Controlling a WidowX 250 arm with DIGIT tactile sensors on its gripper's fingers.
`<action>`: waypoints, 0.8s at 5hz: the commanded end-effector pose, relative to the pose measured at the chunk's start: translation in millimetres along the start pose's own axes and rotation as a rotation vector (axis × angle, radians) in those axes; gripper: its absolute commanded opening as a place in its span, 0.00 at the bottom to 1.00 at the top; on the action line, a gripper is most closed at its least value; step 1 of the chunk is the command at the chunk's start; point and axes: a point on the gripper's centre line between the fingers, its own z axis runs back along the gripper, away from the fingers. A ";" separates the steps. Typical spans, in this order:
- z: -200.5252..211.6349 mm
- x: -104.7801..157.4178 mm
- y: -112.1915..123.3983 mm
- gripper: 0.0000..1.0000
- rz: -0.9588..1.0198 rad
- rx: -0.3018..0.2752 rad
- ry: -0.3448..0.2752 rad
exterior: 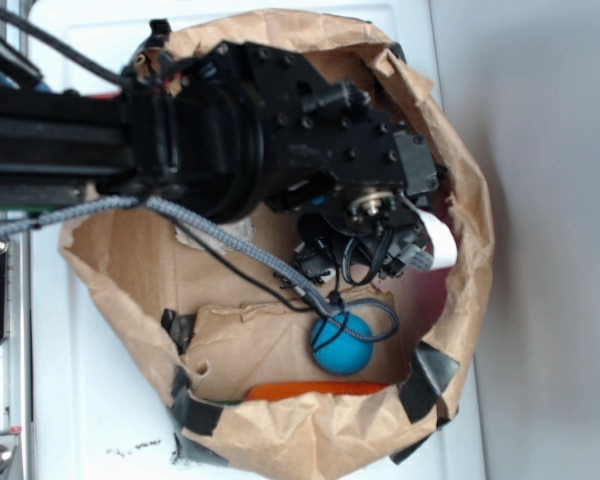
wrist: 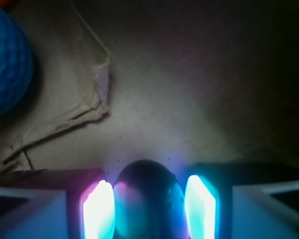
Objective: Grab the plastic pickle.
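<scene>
In the wrist view the plastic pickle (wrist: 145, 181) is a dark, glossy, rounded shape standing between my two glowing pads (wrist: 98, 209). My gripper (wrist: 149, 201) has both pads against the pickle's sides, low over the brown paper floor. In the exterior view the arm (exterior: 280, 130) reaches down into the paper bag. There the arm hides the gripper's fingers and the pickle.
A textured blue ball (exterior: 342, 343) lies near the bag's front wall and shows at the upper left of the wrist view (wrist: 5, 59). A long orange item (exterior: 315, 389) lies against the front wall. The crumpled paper bag (exterior: 130, 260) has taped corners (exterior: 430, 372) and stands on a white surface.
</scene>
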 end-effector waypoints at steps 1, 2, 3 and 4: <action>44.4 19.6 5.1 0.00 0.028 0.076 -0.107; 91.8 26.6 -5.2 0.00 0.091 0.045 -0.190; 126.1 33.6 -15.4 0.00 0.102 0.021 -0.216; 145.5 43.7 -28.8 0.00 0.126 0.067 -0.134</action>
